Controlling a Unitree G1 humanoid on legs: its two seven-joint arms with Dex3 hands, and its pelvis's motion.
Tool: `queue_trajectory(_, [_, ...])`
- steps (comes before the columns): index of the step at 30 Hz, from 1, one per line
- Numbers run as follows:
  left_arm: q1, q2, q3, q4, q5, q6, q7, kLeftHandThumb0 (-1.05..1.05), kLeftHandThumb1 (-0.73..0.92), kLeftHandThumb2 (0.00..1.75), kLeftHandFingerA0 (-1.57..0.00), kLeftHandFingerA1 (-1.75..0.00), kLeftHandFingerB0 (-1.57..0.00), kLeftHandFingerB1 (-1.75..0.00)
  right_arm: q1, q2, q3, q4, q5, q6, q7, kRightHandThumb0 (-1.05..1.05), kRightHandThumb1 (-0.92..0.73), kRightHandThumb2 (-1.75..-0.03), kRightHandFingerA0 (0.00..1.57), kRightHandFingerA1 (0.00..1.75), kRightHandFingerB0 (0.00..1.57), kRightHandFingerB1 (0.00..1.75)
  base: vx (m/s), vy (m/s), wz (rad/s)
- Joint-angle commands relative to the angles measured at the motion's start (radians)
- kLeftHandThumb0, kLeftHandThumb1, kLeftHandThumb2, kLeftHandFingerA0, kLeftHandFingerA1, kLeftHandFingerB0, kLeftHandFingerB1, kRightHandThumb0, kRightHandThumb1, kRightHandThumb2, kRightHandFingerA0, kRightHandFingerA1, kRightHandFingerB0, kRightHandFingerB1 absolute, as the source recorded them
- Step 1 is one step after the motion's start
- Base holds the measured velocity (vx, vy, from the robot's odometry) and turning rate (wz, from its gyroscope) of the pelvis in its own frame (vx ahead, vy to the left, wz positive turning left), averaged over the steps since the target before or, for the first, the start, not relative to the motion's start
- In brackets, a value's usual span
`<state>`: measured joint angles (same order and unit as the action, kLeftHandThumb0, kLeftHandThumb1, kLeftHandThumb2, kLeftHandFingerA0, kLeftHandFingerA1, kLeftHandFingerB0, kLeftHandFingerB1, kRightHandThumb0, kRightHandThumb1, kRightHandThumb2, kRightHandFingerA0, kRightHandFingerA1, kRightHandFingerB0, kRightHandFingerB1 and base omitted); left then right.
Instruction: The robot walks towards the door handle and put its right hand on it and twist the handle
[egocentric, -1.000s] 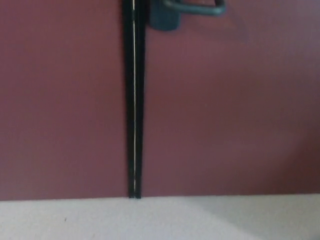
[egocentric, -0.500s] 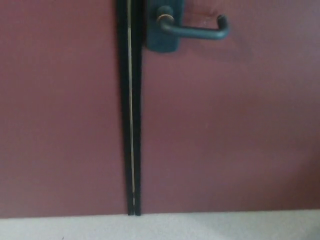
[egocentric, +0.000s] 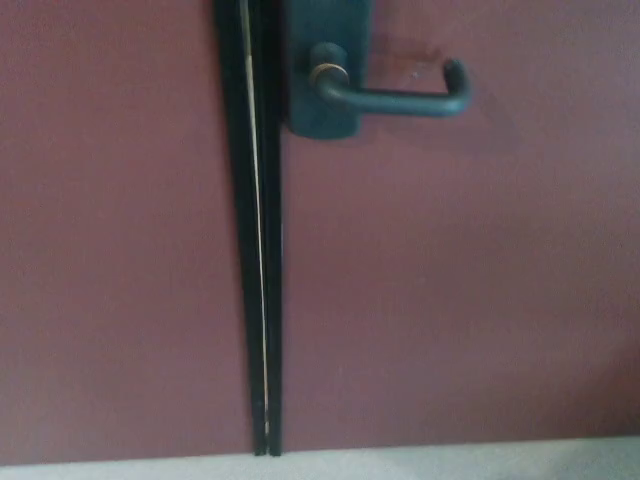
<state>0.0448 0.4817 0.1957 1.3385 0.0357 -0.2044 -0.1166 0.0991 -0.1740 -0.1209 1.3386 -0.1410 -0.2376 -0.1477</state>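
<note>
A dark red door (egocentric: 450, 280) fills nearly the whole head view, its surface plain and matte, with no lettering, label or maker's mark that can be read anywhere on it. To its left stands a second dark red panel (egocentric: 110, 250) of the same colour, flush with it. Between the two runs a black vertical strip (egocentric: 258, 260), wider at the top of the picture and narrowing toward the bottom, with a thin pale line down its middle. Along the bottom edge lies a narrow band of pale floor (egocentric: 450, 462), which the door and the strip meet.

At the top, just right of the black strip, a dark backplate (egocentric: 325, 110) with rounded lower corners is fixed to the door; its upper part is cut off by the frame. From a round boss with a lighter ring on that plate, the door handle (egocentric: 405, 100) reaches out level to the right and ends in a short bend back toward the door. A faint shadow of it falls on the door beside it.

Neither hand of the robot shows, so nothing touches the handle and no grip can be judged.
</note>
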Motion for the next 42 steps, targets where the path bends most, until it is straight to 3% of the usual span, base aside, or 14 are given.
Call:
queue_trajectory(1, [0.007, -0.002, -0.007, 0.001, 0.011, 0.007, -0.004, -0.21, 0.57, 0.57, -0.79, -0.56, -0.59, -0.44, 0.006, 0.001, 0.001, 0.005, 0.003, -0.004, 0.001, -0.21, -0.52, -0.56, 0.87, 0.49, 0.69, 0.44, 0.08, 0.09, 0.02])
queue_trajectory(12, [0.003, -0.003, -0.001, -0.002, 0.002, 0.003, -0.017, -0.22, 0.57, 0.57, -0.78, -0.55, -0.6, -0.44, -0.009, -0.005, 0.014, 0.011, -0.005, 0.018, 0.006, -0.22, -0.52, -0.56, 0.84, 0.48, 0.68, 0.43, 0.09, -0.039, -0.01])
queue_trajectory(42, [0.004, 0.004, -0.015, -0.002, 0.009, -0.002, -0.028, -0.22, 0.57, 0.57, -0.75, -0.52, -0.59, -0.44, -0.013, 0.002, 0.041, 0.007, -0.011, 0.021, 0.016, -0.25, -0.52, -0.56, 0.84, 0.48, 0.67, 0.43, 0.03, 0.099, 0.01])
